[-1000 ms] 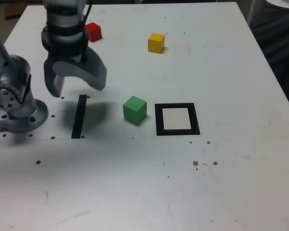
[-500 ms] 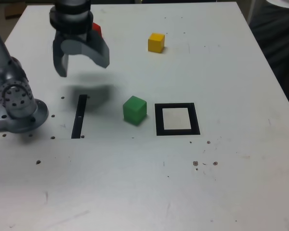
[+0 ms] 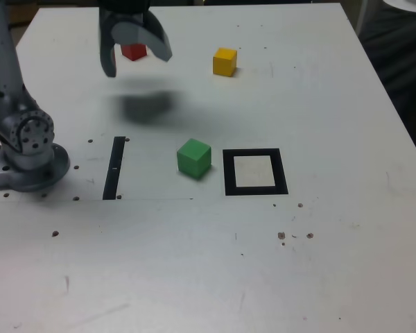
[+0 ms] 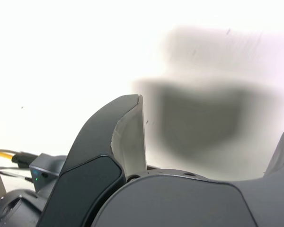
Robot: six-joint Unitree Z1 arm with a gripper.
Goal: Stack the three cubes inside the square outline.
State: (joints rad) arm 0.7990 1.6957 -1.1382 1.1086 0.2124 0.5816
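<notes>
Since the square outline [image 3: 255, 172] is empty, you have all stacking left: green cube [image 3: 194, 157] just beside it, yellow cube [image 3: 224, 61] and red cube [image 3: 134, 50] far; the gripper [image 3: 134, 57] hangs released, holding nothing.

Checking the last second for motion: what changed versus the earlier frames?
The end effector swung from above the black strip toward the table's far edge, now in front of the red cube, jaws open and empty. Green cube, yellow cube, red cube and square outline stayed put.
</notes>
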